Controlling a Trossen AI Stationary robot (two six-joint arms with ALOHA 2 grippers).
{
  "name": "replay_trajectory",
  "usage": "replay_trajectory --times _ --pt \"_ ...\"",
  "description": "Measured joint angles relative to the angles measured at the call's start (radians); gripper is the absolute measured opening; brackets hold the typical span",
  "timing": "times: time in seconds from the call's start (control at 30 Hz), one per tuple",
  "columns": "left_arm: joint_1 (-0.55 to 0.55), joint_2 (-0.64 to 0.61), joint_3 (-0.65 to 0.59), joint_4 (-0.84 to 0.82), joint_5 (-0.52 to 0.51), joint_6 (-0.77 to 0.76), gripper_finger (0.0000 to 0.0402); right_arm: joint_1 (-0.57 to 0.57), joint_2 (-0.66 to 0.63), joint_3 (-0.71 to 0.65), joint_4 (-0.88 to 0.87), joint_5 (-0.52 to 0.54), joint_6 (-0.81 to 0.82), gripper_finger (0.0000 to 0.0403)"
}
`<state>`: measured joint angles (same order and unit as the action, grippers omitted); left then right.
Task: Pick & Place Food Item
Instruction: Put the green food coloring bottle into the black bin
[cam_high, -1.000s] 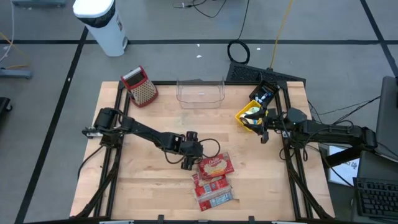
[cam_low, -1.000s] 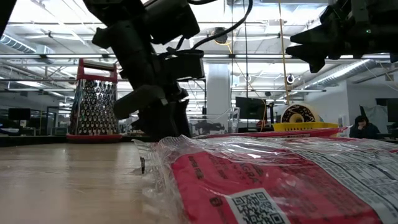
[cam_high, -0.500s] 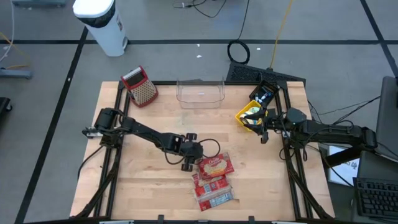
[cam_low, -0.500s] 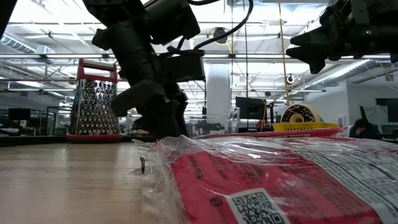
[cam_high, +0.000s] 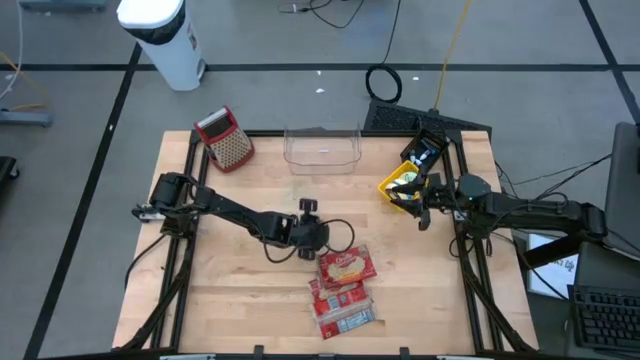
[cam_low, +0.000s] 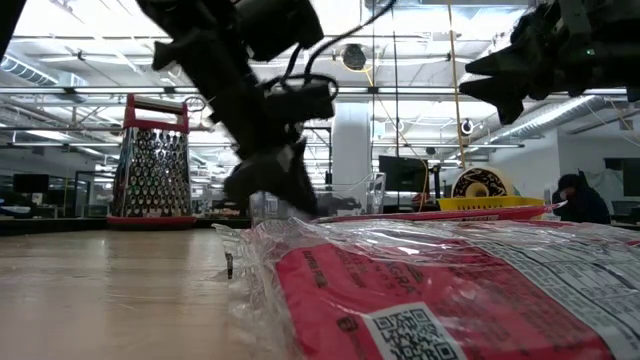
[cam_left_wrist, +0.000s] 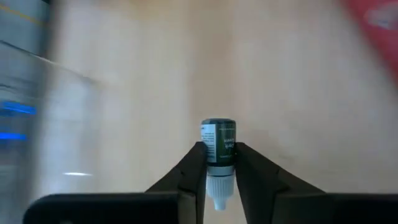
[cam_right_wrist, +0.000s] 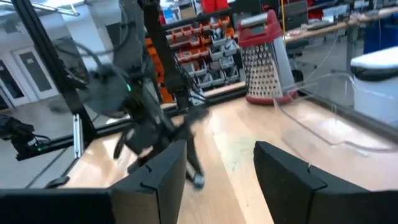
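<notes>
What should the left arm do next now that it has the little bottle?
Probably carry it toward the clear container at the table's far edge. The left gripper is clamped on the small dark bottle, and in the low view it is off the wood. The right gripper waits open by the yellow bin.

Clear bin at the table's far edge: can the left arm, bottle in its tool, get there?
Probably yes: bare wood lies between the left tool, shut on the small bottle, and the clear bin.

2 black jointed arms (cam_high: 235, 215), looped black cables, each pincer (cam_left_wrist: 219, 168) with 2 wedge-shaped fingers.
</notes>
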<state>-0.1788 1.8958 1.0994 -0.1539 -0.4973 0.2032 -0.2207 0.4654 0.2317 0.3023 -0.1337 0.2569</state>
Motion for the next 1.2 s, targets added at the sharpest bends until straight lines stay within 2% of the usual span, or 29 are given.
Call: replay_trajectory --times 0.1,0.17,0.33,0.5,0.83,1.2 --pt "0.000 0.000 0.057 0.000 -0.152 0.137 0.0066 0.000 0.058 -0.001 0.001 0.005 0.010 0.0174" --pt "0.000 0.000 0.109 0.005 -0.217 0.250 0.0065 0.000 0.114 -0.001 0.019 0.006 0.038 0.0174" --pt "0.000 0.000 0.207 0.109 -0.292 0.465 0.0064 0.000 0.271 -0.002 0.158 0.006 0.086 0.0173" --pt "0.000 -0.001 0.277 0.174 -0.297 0.615 0.0063 0.010 0.404 -0.002 0.385 -0.002 0.133 0.0174" --pt "0.000 0.000 0.296 0.185 -0.289 0.657 0.0063 0.079 0.650 0.002 0.780 0.007 0.141 0.0214" --pt "0.000 0.000 0.296 0.186 -0.288 0.654 0.0063 0.099 0.836 0.122 0.794 0.002 0.175 0.0235"
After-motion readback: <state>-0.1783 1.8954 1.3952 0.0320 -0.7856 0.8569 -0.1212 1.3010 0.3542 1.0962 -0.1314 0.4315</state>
